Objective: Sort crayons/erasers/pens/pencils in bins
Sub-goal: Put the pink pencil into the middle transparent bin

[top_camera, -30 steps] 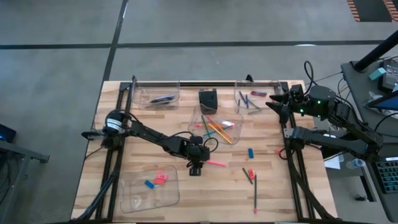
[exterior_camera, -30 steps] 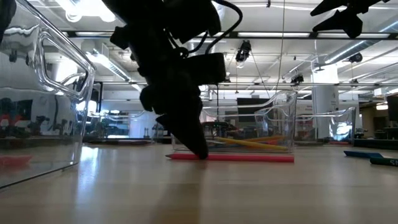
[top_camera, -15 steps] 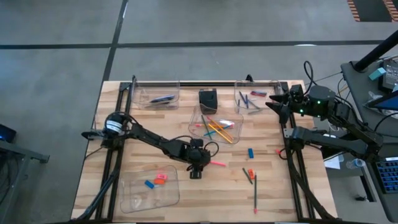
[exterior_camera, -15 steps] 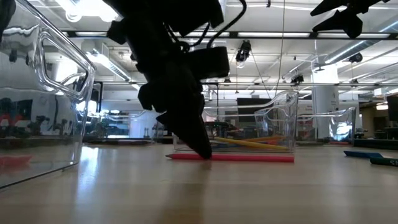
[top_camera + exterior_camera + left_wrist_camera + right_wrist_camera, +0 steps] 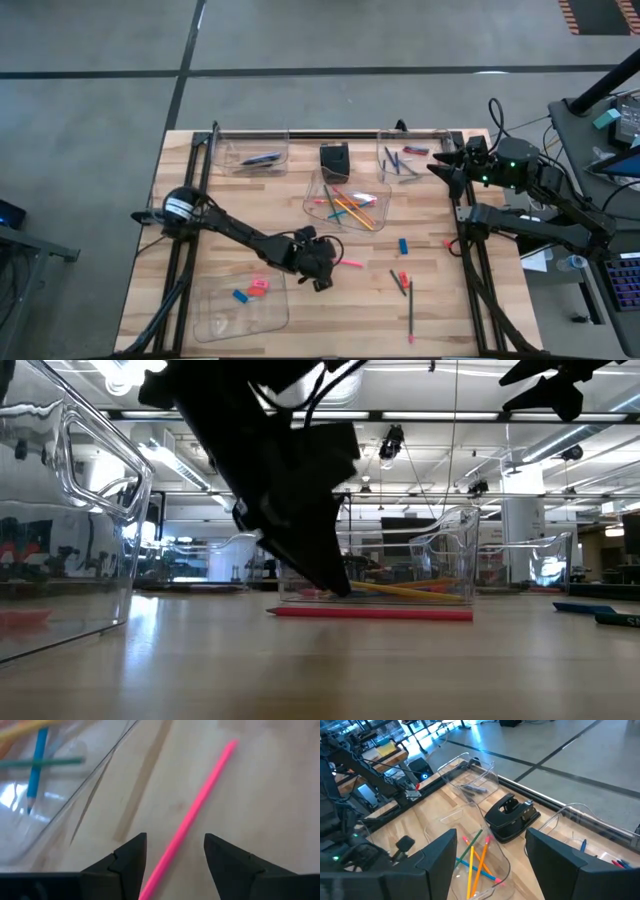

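- While surface (image 5: 230,210) carries four bins, the pencil bin (image 5: 312,200) sits just beside target.
- Left tool (image 5: 175,851) released, fingers astride pink pencil (image 5: 197,805) lying flat; right tool (image 5: 490,855) released, parked high.
- Risk: off-centre pinch, so pencil rolls or tips.

Pale wood worktop (image 5: 220,230) scattered with bright sticks and clear bins

A pink pencil (image 5: 195,807) lies on light, streaked wood grain between the black jaws of the left gripper (image 5: 175,852); the middle clear bin (image 5: 318,190) holds orange, yellow, blue, green and pink pencils (image 5: 345,205); the near clear bin (image 5: 215,315) holds a bright blue and a pink-red eraser (image 5: 250,290); one far bin (image 5: 255,158) holds a dark blue-purple pen; a small black box (image 5: 334,160) sits at the far edge; both arms are black, and the floor (image 5: 100,100) is grey with dark lines
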`<state>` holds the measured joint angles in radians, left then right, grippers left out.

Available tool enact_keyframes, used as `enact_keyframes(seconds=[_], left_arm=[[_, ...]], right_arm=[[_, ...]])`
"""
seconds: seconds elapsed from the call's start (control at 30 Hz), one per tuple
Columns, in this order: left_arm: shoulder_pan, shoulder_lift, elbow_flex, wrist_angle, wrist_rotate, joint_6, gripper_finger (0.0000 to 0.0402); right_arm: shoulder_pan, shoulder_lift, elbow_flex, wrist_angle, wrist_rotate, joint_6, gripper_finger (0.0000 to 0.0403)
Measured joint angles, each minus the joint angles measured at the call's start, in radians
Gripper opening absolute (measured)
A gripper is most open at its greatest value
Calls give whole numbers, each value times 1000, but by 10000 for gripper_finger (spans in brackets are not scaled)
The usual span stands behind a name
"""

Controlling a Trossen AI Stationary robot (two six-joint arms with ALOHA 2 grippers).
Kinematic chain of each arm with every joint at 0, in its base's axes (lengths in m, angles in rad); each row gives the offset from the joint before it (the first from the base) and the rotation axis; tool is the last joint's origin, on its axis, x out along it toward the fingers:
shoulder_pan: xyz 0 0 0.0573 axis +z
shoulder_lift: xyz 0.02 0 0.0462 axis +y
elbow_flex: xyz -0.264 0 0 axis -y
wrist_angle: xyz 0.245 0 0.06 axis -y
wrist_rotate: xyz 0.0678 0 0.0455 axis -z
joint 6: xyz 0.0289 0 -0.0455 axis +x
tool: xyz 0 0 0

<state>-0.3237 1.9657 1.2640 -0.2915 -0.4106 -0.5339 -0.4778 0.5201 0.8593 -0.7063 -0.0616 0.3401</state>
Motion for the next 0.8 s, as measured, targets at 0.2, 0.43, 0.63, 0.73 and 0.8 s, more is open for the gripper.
enact_keyframes(seconds=[0.2, 0.43, 0.63, 0.73, 0.8], left_arm=[[13, 23, -19, 6, 8, -35, 184], [19, 41, -28, 7, 124, -5, 184], [7, 67, -27, 1, 175, 21, 179], [-6, 67, -27, 0, 194, 32, 159], [-15, 63, -28, -1, 219, 57, 142]], right_arm=[[0, 0, 0, 0, 0, 0, 224], [0, 0, 0, 0, 0, 0, 224], [0, 0, -2, -1, 0, 0, 224], [0, 0, -2, 0, 0, 0, 224], [0, 0, -2, 0, 0, 0, 224]])
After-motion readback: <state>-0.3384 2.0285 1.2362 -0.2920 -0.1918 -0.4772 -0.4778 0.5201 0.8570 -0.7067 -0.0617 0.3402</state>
